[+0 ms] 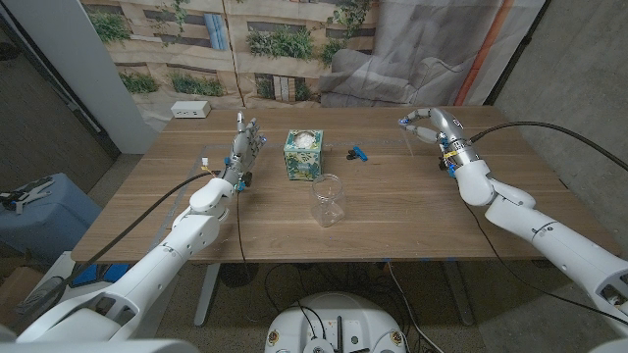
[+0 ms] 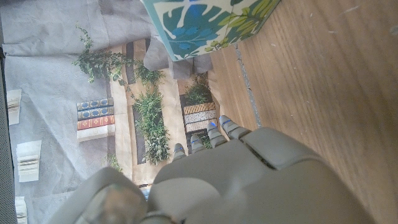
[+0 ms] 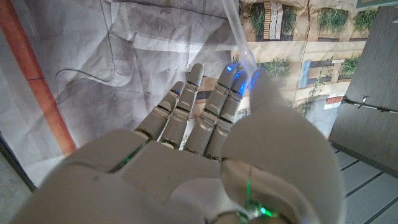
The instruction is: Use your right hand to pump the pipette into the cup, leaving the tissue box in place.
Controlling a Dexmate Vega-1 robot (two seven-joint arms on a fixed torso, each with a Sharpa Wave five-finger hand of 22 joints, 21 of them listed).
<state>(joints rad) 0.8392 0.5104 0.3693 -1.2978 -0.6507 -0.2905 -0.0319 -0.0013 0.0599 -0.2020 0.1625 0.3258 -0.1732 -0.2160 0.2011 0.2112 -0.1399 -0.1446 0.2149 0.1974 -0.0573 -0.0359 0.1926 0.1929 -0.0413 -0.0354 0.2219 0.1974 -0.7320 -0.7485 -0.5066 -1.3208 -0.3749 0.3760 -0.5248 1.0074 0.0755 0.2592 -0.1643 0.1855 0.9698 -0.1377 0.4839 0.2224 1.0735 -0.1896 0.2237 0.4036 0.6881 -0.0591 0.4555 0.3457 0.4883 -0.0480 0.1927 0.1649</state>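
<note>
Fingers (image 3: pixel 233 87) of the right hand (image 1: pixel 429 126) pinch the clear pipette (image 3: pixel 239 34), raised over the desk's (image 1: pixel 412 211) far right, well apart from the cup (image 1: pixel 329 199). Left hand (image 1: pixel 245 145) stands open beside the tissue box (image 1: pixel 303 154). A loose pinch could drop it, or squirt early.

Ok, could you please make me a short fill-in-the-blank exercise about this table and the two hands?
1. The right hand pinches a clear ____.
2. The tissue box stands between the left hand and a small ____ object.
3. The cup stands ____ on the table, nearer the robot than the tissue box.

Missing words: pipette; blue; upright
</note>
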